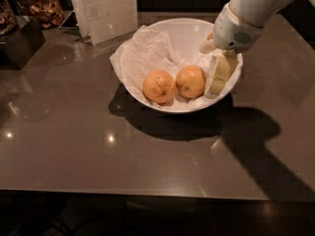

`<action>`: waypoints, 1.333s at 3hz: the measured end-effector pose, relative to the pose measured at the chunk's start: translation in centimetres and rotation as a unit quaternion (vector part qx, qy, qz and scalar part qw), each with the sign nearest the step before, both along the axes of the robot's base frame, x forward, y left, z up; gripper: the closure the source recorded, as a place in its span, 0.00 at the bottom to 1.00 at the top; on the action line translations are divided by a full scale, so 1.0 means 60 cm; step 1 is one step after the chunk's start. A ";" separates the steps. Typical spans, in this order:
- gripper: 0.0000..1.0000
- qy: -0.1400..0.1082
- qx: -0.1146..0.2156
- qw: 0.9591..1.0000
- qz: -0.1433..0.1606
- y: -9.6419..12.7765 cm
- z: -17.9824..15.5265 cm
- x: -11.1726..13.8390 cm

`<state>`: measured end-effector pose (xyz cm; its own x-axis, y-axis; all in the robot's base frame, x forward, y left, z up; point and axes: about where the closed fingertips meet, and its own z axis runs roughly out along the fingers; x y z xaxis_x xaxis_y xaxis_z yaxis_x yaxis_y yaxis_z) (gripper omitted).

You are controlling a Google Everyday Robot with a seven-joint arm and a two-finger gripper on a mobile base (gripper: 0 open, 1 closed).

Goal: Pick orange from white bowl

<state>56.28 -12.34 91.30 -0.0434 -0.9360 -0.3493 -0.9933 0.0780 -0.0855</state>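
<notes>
The white bowl [183,32] stands on the dark table, tilted toward me and lined with crumpled white paper [146,58]. Two oranges lie side by side in it. The right one is the orange [191,81], smooth with a tiny dark dot. The left orange [159,86] has dark creased lines. My gripper [217,78] reaches down over the bowl's right rim, inside the bowl, just right of the orange and very close to it. It holds nothing that I can see.
A white upright sign holder [105,10] stands behind the bowl on the left. A dark box [19,39] and a jar of dried pieces [40,6] are at the far left. The table's front edge [157,193] runs across the bottom.
</notes>
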 end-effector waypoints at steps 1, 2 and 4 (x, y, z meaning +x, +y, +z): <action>0.29 -0.001 0.000 1.000 0.000 0.001 0.000 0.001; 0.27 -0.003 0.003 1.000 0.001 0.004 -0.001 0.004; 0.27 0.008 0.013 0.999 0.030 0.045 -0.017 0.030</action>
<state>58.10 -9.65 90.25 0.0061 -0.9275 -0.3737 -0.9975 0.0206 -0.0675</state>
